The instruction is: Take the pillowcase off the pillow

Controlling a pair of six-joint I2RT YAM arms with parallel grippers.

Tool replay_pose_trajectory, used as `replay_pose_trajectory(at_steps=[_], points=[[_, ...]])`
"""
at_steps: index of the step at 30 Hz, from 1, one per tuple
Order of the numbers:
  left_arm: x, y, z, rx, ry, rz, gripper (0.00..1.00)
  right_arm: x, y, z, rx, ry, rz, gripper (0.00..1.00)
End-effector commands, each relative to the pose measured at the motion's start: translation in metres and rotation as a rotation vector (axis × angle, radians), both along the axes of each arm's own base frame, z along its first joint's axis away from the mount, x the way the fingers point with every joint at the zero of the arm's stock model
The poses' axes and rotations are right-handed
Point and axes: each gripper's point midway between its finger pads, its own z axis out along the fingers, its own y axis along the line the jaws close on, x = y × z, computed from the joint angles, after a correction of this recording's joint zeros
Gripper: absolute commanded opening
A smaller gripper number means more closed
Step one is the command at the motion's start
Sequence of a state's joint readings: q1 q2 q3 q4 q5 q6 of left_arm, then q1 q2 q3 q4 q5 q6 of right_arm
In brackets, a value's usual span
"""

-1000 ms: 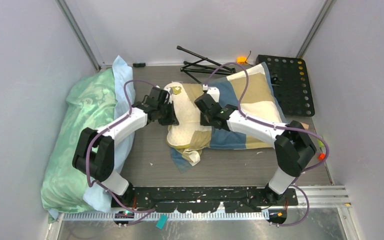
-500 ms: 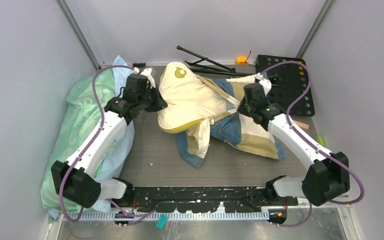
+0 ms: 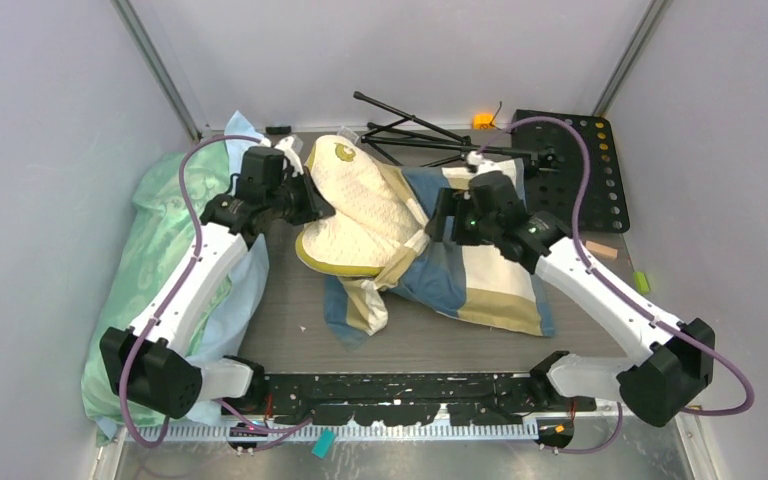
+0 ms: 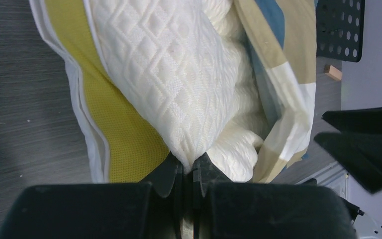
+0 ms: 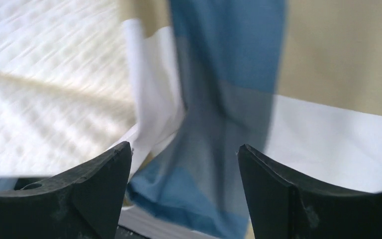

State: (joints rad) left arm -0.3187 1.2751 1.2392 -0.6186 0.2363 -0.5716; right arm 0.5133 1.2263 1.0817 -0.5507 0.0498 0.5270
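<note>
Pinching a fold of the pillow [image 4: 179, 89] at its left edge, the left gripper [image 4: 189, 172] is closed tight on the quilted cream fabric, just beside the yellow-green border. In the top view that gripper [image 3: 312, 207] sits on the left side of the pillow [image 3: 355, 200], whose long axis runs from the far side of the table [image 3: 280, 300] toward the near side, tilted slightly. The pillow's near-right end is tucked into the mouth of the pillowcase [image 3: 480, 270]. The case spreads away from it to the right and toward the arms, lying flat on the table in blue, tan and cream blocks. The right gripper [image 3: 442, 220] is the nearer one to the case. Its jaws stand wide apart and hold nothing, poised over the cloth near the mouth. The wrist view shows the right gripper [image 5: 181, 149] with the pillowcase [image 5: 219, 99] directly beneath and the pillow's pale surface off to one side. Whether the fingertips touch the cloth cannot be told. The next move likely turns on this: the case must be caught on the right and drawn leftward, over the pinned pillow. Counted, there are one pillowcase, one cream pillow, two grippers, and one mint-green pillow [image 3: 160, 260] lying apart along the left wall.
</note>
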Motion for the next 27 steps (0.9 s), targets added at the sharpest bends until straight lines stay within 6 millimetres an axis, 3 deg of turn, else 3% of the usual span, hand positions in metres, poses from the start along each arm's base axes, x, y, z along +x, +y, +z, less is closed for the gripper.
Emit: replay_pose_trajectory(at_steps=[1,6,11,17,21,23,25,27], points=[[0.013,-0.014,0.052,-0.085,-0.143,-0.014,0.00,-0.029,0.044,0.026,-0.008,-0.061,0.139,0.83],[0.017,-0.010,0.063,-0.064,-0.165,0.008,0.00,-0.069,0.079,0.002,-0.060,-0.036,0.247,0.82],[0.021,-0.010,0.076,-0.064,-0.175,0.009,0.00,-0.095,0.095,-0.030,-0.146,-0.003,0.315,0.81],[0.023,-0.011,0.087,-0.068,-0.187,0.006,0.00,-0.087,0.085,-0.056,-0.308,-0.024,0.269,0.76],[0.026,-0.014,0.087,-0.081,-0.181,0.004,0.00,-0.085,0.096,-0.062,-0.305,-0.036,0.280,0.68],[0.028,-0.015,0.087,-0.082,-0.175,0.001,0.00,-0.081,0.099,-0.066,-0.317,-0.049,0.271,0.62],[0.030,-0.015,0.087,-0.076,-0.177,0.002,0.00,-0.076,0.094,-0.069,-0.357,-0.058,0.237,0.49],[0.034,-0.009,0.089,-0.062,-0.186,0.019,0.00,-0.071,0.081,-0.070,-0.408,-0.067,0.173,0.24]])
